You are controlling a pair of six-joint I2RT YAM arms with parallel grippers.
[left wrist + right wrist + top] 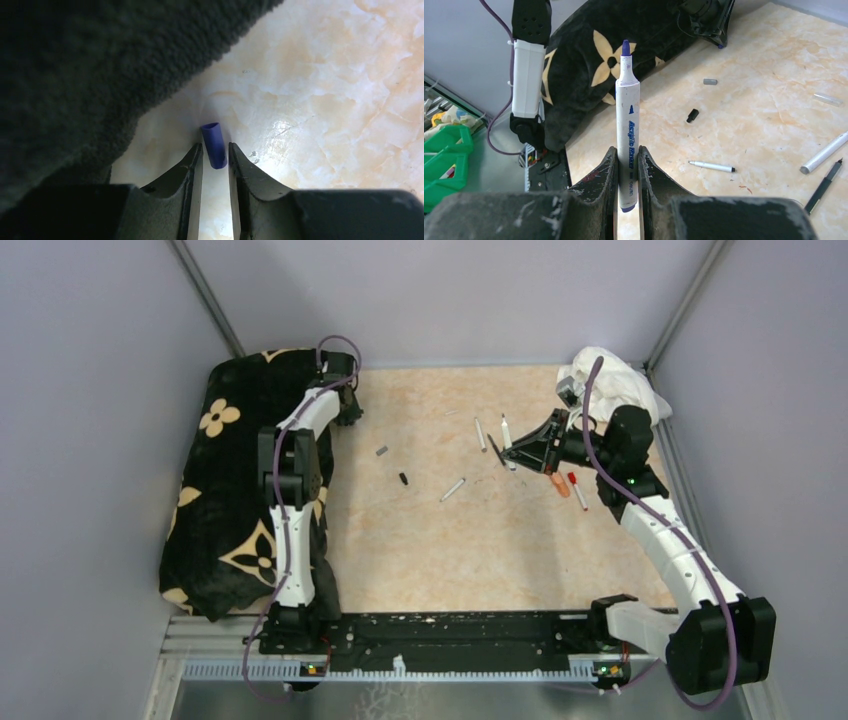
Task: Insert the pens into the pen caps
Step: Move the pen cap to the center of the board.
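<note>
- Taken as landmark: the black flowered blanket (215, 500), heaped along the left side of the marbled tabletop (420, 550).
- Left arm (290, 490): stretched forward over the blanket's right edge, elbow folded high, wrist dipped at the blanket's far right corner.
- Left gripper (215, 146): pointed down at bare tabletop just off the blanket's hem, with its fingers (190, 167) only a narrow slot apart.
- Set between those fingertips, close beside the hem: a blue pen cap (214, 150), its lower end inside the slot. Merely flanked, not yet pinched.
- Right arm (665, 540): well apart from the blanket, on the opposite side of the tabletop, forearm sloping forward and wrist turned back to face the blanket.
- Right gripper (628, 165): pressed together on a white acrylic marker (628, 115), gripped low on the barrel, with the bare blue nib standing upright against the blanket in the wrist view.
- Lying loose nearest the blanket, just off its right edge: a grey cap (381, 451) and a black cap (403, 478).
- Farther out from the blanket: a pale pen (453, 489), then another pen (480, 433) near the right wrist.
- Farthest from the blanket, side by side under the right wrist: an orange highlighter (558, 486) and a pen with a red end (577, 490).
- Bunched in the far corner opposite the blanket: a white cloth (615, 380).
</note>
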